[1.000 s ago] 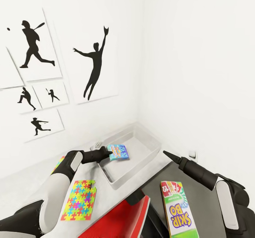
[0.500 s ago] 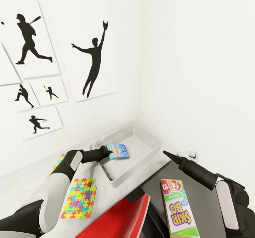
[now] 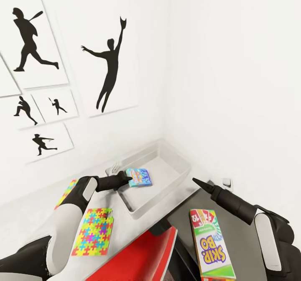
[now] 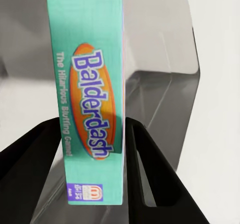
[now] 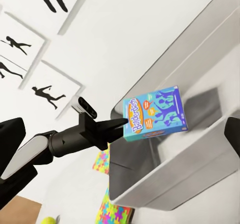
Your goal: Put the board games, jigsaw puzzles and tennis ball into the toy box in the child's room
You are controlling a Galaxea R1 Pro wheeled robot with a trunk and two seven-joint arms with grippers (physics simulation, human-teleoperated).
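Blue Balderdash box (image 3: 139, 177) held level over grey toy box (image 3: 175, 157); puzzle (image 3: 93, 231) flat on tabletop (image 3: 25, 218); SKIP-BO box (image 3: 211, 243) off-table.

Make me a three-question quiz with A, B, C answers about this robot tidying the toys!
1. Where is the small blue Balderdash game box?
A. over the light-grey toy box
B. on the floor
C. on a shelf

2. How many black silhouette pictures hang on the wall?
A. two
B. five
C. nine

3. The left gripper is
A. open and empty
B. shut on the game box
C. holding a puzzle

Answers: 1 A, it hangs above the bin's inside. 2 B, five show. 3 B, its fingers clamp the box edge.
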